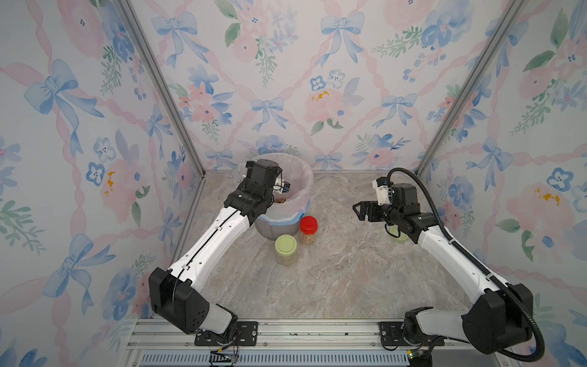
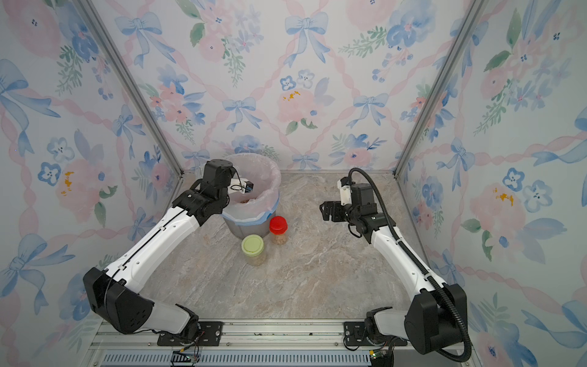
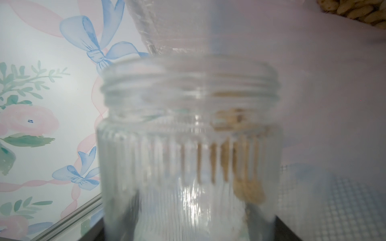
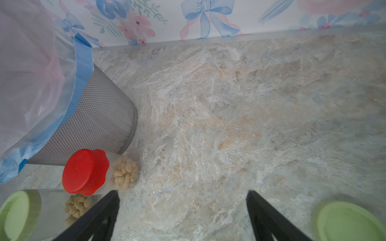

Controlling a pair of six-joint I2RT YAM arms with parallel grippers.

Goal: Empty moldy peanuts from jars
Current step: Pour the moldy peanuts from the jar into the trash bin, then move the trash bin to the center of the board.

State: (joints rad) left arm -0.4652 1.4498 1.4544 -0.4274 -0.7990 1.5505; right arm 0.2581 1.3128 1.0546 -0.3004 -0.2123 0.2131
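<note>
Fingers of the left gripper [image 3: 190, 225] are pinching an uncapped ribbed jar [image 3: 188, 146] low on its body, one dark finger showing through the glass on each side. A few peanuts [image 3: 246, 187] are clinging inside this jar, blurred. The left arm is reaching over a bag-lined mesh bin [image 1: 305, 181], which is standing by the back edge of the worktop [image 1: 333, 279], left of its middle. In both top views the wrist is hiding the gripper itself. A pile of nuts [image 1: 281, 200] is lying inside the liner.

Just in front of the bin, a green-lidded jar [image 1: 286, 249] is standing upright. A red-lidded jar [image 1: 308, 230] is standing to its right and a little farther back, just beside the bin's wall. Both are sitting partly filled with peanuts.

The right gripper [image 1: 358, 212] is hovering above the right half of the worktop, pointing toward the jars, its fingers spread wide and holding nothing. A loose green lid [image 4: 351, 221] is lying flat near the right edge, partly under that arm in a top view.
</note>
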